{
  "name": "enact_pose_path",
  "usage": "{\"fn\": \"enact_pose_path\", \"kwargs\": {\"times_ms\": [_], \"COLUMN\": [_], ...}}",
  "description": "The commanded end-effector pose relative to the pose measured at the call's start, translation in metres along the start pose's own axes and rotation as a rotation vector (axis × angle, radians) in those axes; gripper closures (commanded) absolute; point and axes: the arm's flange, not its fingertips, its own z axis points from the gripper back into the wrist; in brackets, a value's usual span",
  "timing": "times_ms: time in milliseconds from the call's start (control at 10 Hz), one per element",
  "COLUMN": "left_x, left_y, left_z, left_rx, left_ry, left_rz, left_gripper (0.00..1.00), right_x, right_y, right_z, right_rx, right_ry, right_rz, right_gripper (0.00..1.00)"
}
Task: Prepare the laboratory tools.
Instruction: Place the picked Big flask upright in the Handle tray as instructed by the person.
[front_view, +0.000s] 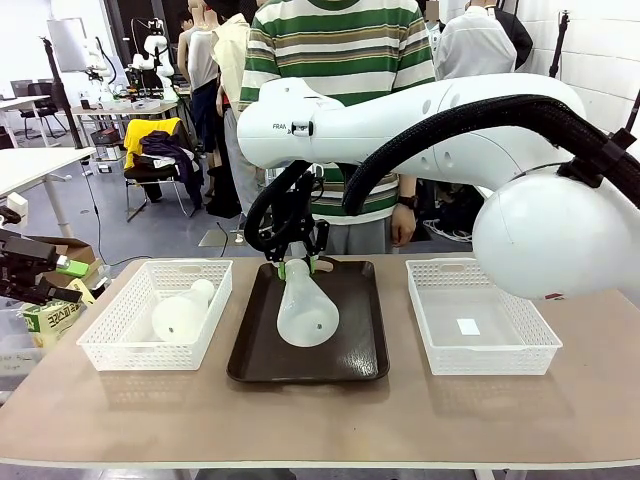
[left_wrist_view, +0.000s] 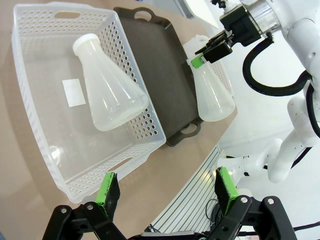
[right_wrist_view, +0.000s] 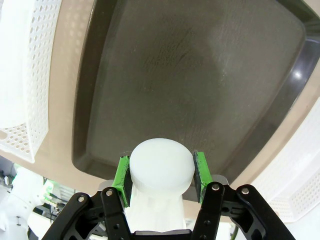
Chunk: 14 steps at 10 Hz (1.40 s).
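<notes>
Two flasks were noted. One flask (front_view: 307, 312) hung tilted over the dark brown tray (front_view: 250, 362), its neck clamped between the right jaws; contact with the tray could not be determined. The other flask (front_view: 183, 313) lay on its side in the left mesh basket (front_view: 105, 350). The left jaws stood wide apart, holding nothing, off the left end of the table (front_view: 300, 420), near that basket. A second mesh basket (front_view: 480, 355) stood right of the tray.

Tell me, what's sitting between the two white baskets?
In the front view, a dark brown tray lies between them, and the right gripper holds a frosted conical flask by its neck over it.
</notes>
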Motion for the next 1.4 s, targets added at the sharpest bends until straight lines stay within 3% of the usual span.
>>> {"fn": "enact_pose_path", "kwargs": {"times_ms": [0,1300], "left_x": [-0.0005,-0.0005], "left_y": [-0.0004,-0.0004], "left_z": [0.0007,0.0007], "left_rx": [-0.007,-0.007], "left_ry": [-0.008,-0.008], "left_rz": [-0.003,-0.003], "left_gripper": [0.00,0.00], "right_x": [-0.0034,-0.0034], "right_y": [0.0008,0.0008], "right_z": [0.0020,0.0020], "right_rx": [-0.003,-0.003], "right_ry": [-0.006,-0.006], "right_rz": [0.002,0.002], "right_gripper": [1.00,1.00]}}
